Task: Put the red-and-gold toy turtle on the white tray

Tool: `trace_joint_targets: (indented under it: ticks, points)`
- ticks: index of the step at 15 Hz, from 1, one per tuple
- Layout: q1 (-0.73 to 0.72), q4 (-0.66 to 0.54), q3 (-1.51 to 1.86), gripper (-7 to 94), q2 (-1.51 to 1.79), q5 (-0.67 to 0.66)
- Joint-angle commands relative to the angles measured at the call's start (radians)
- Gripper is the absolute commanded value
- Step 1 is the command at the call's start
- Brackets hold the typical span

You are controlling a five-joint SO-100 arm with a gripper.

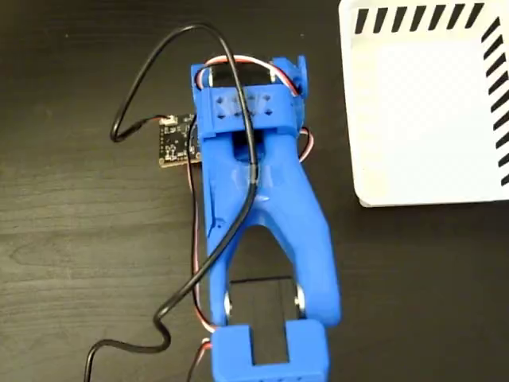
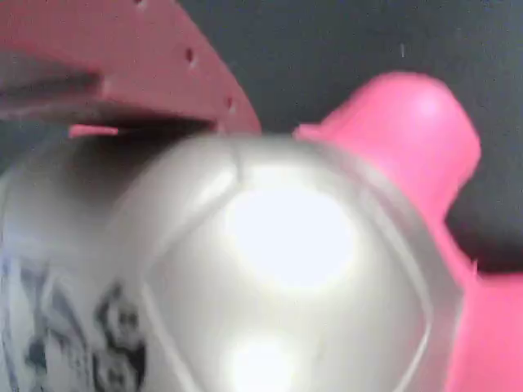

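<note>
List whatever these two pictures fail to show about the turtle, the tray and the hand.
- Turtle: hidden in the fixed view by the blue arm; in the wrist view it overfills the blurred frame, so its feet and what it rests on are cut off.
- Tray: cropped by the fixed view's top and right edges.
- Hand: its fingers are under the arm; open or shut cannot be told.

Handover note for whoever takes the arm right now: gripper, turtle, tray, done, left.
Gripper: hidden under the blue arm in the fixed view; open or shut cannot be told.
Red-and-gold toy turtle: fills the wrist view, shell and pink head very close to the camera; not visible in the fixed view. Held or not, unclear.
White tray: top right of the fixed view, nothing on the part in view.
Done: arm is at the turtle.
Left: confirm grip, carry it to the tray, release.
</note>
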Motion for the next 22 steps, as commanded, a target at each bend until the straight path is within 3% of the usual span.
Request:
trace_joint_targets:
  ticks: [1, 4, 10, 14, 22]
  points:
    - [0.009, 0.003, -0.005, 0, 0.031, 0.021]
    - [0.012, 0.046, -0.037, 0, 0.084, 0.029]
    - [0.002, 0.344, -0.256, 0, 0.402, 0.025]
    - [0.012, 0.35, -0.249, 0, 0.437, 0.029]
    - [0.445, 0.388, -0.561, 0, 0.316, 0.095]
